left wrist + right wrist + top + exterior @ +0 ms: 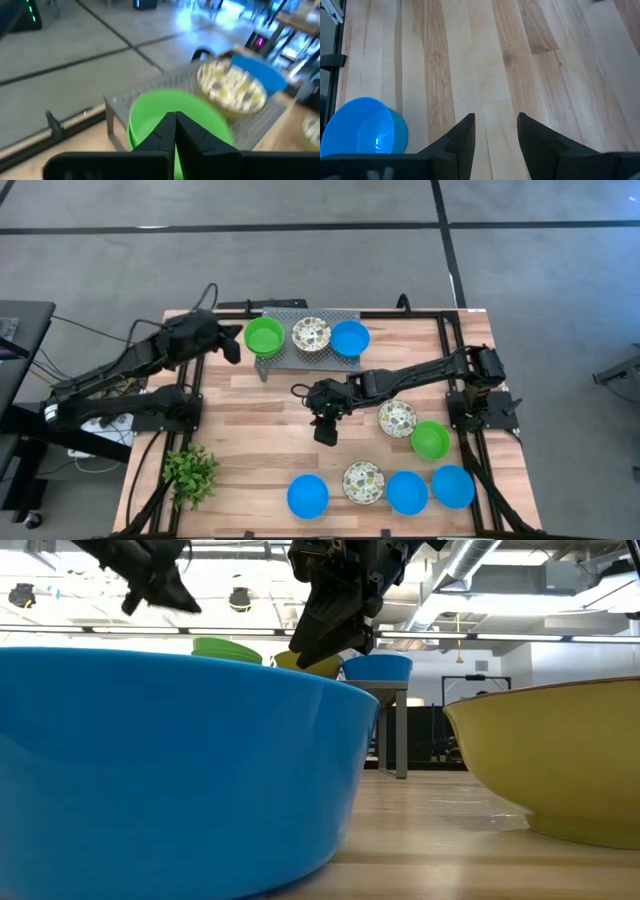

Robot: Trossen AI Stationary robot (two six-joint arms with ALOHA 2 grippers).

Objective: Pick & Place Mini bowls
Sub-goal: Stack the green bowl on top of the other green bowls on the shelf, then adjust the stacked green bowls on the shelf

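- Grey mesh rack [285, 358] sits at the table's far edge, mid-width, w/ four bowls in three spots in a row on top: two nested green bowls on rack [264, 335] toward the left edge, floral bowl on rack [311, 334] in the middle, blue bowl on rack [350, 338] toward the right edge.
- Left gripper [232, 343] hovers just beside the nested green bowls on rack, on their left-edge side, near the far-left corner. In the left wrist view its fingers [167, 131] are pressed together, tips meeting, nothing between them; those green bowls lie right in front.
- Right gripper [326, 430] is over bare wood around the table's centre, arm reaching in from the right edge. Right wrist view: fingers [461, 134] apart w/ a narrow gap, nothing in them, only planks below.
- Nearest bowl to the right gripper is the near-left blue bowl [307, 496], by the near edge, apart from it.
- Rest of the near-edge row, going toward the right edge: near floral bowl [363, 482], middle blue bowl [407, 492], near-right blue bowl [453, 486]. These three sit close together, near floral bowl and middle blue bowl about touching.
- Toward the right edge, mid-depth: right floral bowl [397, 418] and right green bowl [430, 440], just beside each other.
- Small leafy plant [190, 473] sits near the near-left corner, well apart from the bowls.
- Wooden table [250, 430] w/ a black frame round it.
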